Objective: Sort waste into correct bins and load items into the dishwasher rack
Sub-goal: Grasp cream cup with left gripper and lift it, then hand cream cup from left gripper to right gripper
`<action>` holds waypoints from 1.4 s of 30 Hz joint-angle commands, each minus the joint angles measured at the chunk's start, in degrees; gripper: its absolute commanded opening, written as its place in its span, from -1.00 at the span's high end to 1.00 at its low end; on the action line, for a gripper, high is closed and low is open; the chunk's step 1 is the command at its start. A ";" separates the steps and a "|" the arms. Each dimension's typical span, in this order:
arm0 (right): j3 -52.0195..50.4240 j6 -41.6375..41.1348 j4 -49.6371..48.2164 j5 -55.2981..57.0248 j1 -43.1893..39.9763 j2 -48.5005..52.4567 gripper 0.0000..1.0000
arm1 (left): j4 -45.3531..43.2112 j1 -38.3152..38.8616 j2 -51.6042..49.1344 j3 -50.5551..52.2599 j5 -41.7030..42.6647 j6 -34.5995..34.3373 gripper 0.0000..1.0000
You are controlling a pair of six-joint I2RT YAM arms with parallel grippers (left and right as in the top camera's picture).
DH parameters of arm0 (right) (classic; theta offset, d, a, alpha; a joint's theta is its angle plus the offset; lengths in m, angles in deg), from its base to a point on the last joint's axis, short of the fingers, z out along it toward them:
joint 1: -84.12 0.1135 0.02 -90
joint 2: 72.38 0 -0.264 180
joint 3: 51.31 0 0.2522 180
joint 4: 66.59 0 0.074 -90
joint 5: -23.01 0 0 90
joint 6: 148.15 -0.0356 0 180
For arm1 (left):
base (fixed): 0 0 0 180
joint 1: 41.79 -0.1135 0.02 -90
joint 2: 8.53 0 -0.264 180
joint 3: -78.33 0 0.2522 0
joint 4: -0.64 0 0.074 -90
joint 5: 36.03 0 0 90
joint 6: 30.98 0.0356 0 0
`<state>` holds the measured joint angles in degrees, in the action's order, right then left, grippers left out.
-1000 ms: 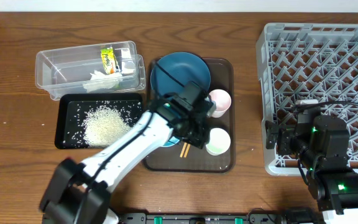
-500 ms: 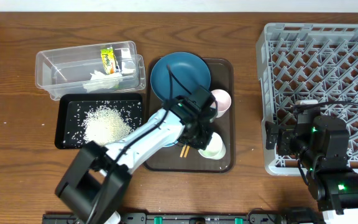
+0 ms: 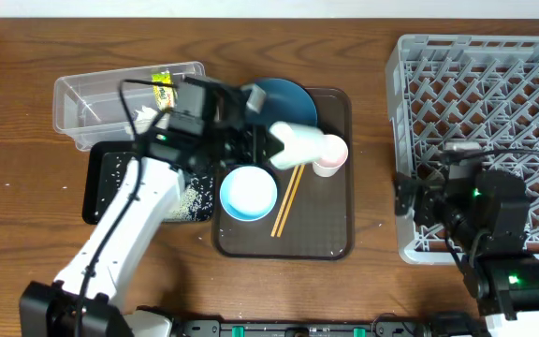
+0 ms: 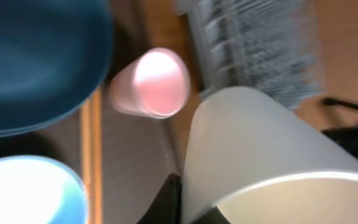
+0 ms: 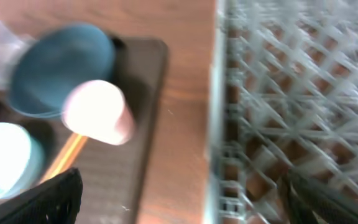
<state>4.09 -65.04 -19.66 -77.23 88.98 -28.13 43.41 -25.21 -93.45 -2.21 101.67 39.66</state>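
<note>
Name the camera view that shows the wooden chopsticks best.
The overhead view: both chopsticks lie at full length on the brown tray, beside the light-blue bowl. The left wrist view shows only a blurred stretch of them, and the right wrist view only a short blurred end.

Mostly plastic and wood here
Table (image 3: 26, 112) is brown grained wood, rack (image 3: 480, 103) on the right is matt grey plastic, tub (image 3: 92, 103) upper left is clear shiny plastic, white cup (image 3: 296, 145) looks smooth, chopsticks (image 3: 286, 201) pale bare wood.
</note>
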 commanded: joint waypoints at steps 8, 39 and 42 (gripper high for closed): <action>1.25 17.31 -9.88 -58.95 0.42 10.86 -0.99 | -5.79 0.44 -6.29 -0.66 34.38 -2.91 0.88; 1.25 14.78 -26.53 -60.52 0.42 16.09 -0.56 | -6.88 6.38 -6.93 -0.63 35.21 -2.82 0.88; 1.25 14.14 -26.53 -60.52 0.42 16.09 -0.36 | -6.91 6.38 -6.93 -0.63 35.21 -2.80 0.88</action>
<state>4.29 -50.09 -46.22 -138.17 88.98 -12.11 36.64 -18.85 -100.25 -2.23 135.66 36.49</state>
